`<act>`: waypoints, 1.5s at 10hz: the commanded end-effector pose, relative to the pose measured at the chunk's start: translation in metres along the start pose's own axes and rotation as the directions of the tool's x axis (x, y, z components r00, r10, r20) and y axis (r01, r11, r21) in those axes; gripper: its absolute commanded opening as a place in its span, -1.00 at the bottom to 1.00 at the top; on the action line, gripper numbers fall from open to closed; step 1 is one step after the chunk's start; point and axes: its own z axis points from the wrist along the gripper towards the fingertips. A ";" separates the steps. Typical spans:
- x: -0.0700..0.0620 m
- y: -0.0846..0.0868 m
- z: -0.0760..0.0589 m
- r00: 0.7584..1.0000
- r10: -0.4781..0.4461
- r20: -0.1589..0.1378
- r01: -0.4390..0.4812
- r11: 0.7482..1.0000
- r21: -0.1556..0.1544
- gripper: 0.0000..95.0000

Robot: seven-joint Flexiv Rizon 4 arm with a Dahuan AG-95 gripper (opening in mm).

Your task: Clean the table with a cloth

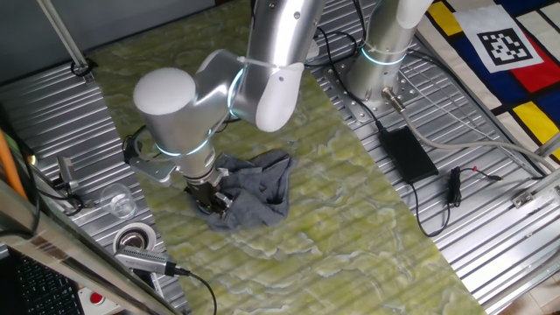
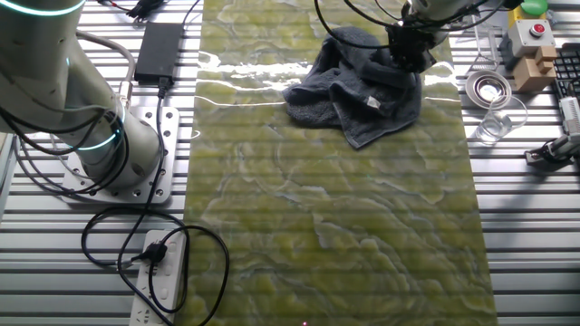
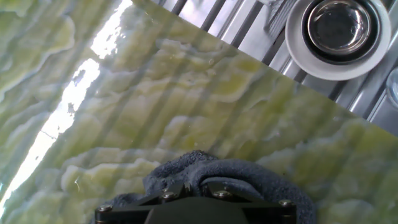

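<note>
One end effector (image 1: 210, 199) pressed onto cloth (image 1: 254, 197), grip state unclear, cloth bunched beneath it, marbled worktop (image 1: 350, 219), ribbed metal panels (image 1: 490, 254) around.

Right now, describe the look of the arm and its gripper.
The arm has silver-white rounded housings, with glowing cyan rings at the joints and black cables running along it. The gripper is small, dark and metallic, with visible screws in the hand view.

cloth (image 2: 362, 86): blue-grey, crumpled | table (image 2: 344, 226): yellow-green marbled, flat
</note>
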 end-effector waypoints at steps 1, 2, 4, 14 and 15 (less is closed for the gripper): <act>-0.001 -0.001 0.000 1.000 -0.004 -0.009 0.004 1.000 0.012 -1.00; -0.001 -0.001 0.000 1.000 -0.024 -0.012 0.024 1.000 0.010 -0.60; -0.001 -0.001 0.000 0.999 -0.046 -0.009 0.046 0.999 0.012 0.20; -0.003 -0.001 0.002 0.995 -0.091 -0.037 0.092 0.996 0.010 0.20; -0.004 -0.001 0.002 0.995 -0.088 -0.036 0.088 0.996 0.011 0.20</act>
